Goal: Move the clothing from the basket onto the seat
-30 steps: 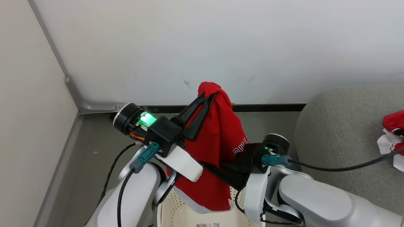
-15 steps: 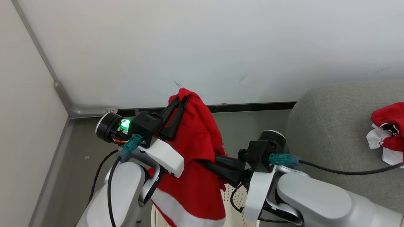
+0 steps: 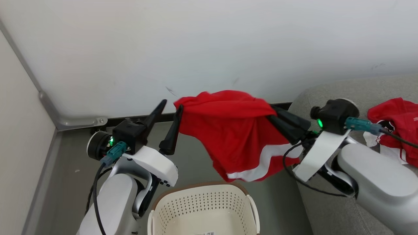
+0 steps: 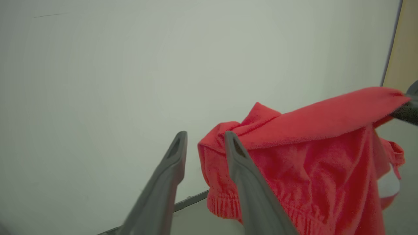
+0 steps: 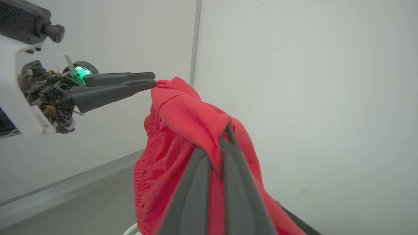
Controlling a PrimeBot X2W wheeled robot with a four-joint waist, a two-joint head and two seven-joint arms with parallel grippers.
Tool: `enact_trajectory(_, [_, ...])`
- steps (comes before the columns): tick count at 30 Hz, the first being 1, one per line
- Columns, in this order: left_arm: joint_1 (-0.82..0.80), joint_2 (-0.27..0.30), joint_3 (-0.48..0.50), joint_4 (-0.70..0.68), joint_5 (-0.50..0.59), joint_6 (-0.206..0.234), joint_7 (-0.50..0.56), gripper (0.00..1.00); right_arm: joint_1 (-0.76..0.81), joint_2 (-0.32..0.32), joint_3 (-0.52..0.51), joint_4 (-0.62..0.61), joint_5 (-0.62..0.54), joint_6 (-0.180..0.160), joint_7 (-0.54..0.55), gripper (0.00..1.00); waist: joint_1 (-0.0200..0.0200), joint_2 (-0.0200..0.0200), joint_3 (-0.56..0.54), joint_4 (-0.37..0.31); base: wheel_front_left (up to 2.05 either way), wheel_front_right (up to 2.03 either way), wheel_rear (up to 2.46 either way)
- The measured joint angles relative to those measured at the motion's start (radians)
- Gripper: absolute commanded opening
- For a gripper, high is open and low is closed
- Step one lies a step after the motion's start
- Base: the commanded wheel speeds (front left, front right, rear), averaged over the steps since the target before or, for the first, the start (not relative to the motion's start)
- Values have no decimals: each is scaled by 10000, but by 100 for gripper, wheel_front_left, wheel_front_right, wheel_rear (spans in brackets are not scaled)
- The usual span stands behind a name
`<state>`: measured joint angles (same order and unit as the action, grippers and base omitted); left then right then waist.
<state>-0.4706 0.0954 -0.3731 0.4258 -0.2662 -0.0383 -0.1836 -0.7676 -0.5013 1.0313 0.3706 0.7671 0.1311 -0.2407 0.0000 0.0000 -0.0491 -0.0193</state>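
Head view has the red garment (image 3: 235, 130) hanging above the basket (image 3: 202, 204), clamped in the closed right pincer (image 3: 273, 115), the left pincer (image 3: 171, 105) gaping empty beside it; light, limp cloth, probably best gripped at a bunched edge.

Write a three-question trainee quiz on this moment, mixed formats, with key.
1. Multiple choice: the red garment hangs from
A. the right hand
B. a wall hook
C. a person's hand
2. True or false: the left hand is shut on the garment.
3. Fill in: more red-and-white clothing lies on the grey ____.

Key
1. A
2. False: it stands open, with the cloth beside it.
3. seat
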Motion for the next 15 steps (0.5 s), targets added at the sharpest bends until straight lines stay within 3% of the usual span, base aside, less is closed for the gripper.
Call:
enact_trajectory(13, [375,-75,537,-136,-483,121,-299,100,641,-999,-2800,234,54,0,-86,0,0,0,-13,-485,0,0,0])
enact_trajectory(15, [383,-100,604,-203,-487,217,-383,100,1130,-1034,-3741,207,17,0,-88,0,0,0,-16,-639,0,0,0])
